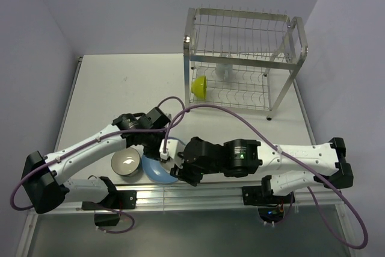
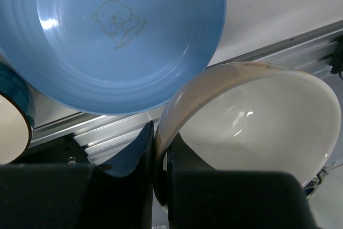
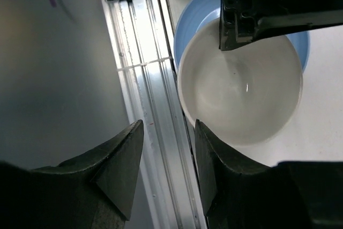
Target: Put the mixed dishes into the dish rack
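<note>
From above, the dish rack (image 1: 240,58) stood far right, with the lime-green bowl (image 1: 200,86) in its lower tier. At my left wrist, my left gripper (image 2: 159,143) was clamped on the rim of the cream bowl (image 2: 252,127), beside the blue plate (image 2: 107,52). At my right wrist, my right gripper (image 3: 169,148) hung parted and empty above the metal rail (image 3: 144,52).

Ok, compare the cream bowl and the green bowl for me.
The cream bowl is pinched at its rim by the left jaws; the green bowl is held by nothing. The cream one is by the blue plate; the green one stands on edge in the rack. Both are bowls.
</note>
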{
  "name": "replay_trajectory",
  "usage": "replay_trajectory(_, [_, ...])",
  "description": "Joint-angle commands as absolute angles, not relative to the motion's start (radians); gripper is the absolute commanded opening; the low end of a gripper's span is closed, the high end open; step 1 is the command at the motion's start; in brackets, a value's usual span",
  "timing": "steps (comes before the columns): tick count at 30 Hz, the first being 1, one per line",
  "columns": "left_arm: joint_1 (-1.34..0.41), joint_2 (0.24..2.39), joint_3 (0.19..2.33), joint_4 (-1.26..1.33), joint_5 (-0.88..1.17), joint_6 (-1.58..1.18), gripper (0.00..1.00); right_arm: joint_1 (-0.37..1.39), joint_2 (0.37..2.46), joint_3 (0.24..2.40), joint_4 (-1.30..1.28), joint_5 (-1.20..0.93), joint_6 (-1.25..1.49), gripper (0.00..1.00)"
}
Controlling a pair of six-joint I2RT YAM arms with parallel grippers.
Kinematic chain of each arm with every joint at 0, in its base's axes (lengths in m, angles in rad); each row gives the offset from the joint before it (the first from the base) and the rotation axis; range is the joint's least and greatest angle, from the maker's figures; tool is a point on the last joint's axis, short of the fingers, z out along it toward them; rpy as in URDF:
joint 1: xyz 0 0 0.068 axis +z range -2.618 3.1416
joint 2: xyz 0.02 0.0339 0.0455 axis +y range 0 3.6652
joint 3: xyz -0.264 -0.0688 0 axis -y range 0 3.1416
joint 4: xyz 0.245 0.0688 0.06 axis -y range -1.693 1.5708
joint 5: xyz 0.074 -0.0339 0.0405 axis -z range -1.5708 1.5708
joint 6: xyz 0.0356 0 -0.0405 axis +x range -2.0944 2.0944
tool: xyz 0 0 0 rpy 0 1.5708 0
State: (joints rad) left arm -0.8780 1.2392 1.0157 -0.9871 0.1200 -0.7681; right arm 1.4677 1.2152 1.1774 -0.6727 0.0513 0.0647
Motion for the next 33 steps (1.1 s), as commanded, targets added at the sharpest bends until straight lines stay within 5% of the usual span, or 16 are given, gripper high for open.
replay_trajectory(1, [-0.900,1.230,1.039,-0.980,0.156,-0.769,0.00,1.476,1.265,1.219,-0.683,0.046,0.038,0.51])
replay_trajectory(21, [-0.977,1.246,1.066,-0.994,0.175,-0.773,0.00,1.488,1.440,1.227,-0.629,-0.034,0.025,0.47])
replay_trajectory(26, [-0.977,1.244,1.086,-1.005,0.183,-0.769,0.00,1.503,1.483,1.238,-0.635,-0.054,0.028,0.27])
replay_trajectory(33, [-0.977,1.236,1.088,-1.000,0.204,-0.767,0.00,1.525,1.526,1.236,-0.624,-0.002,0.040,0.23])
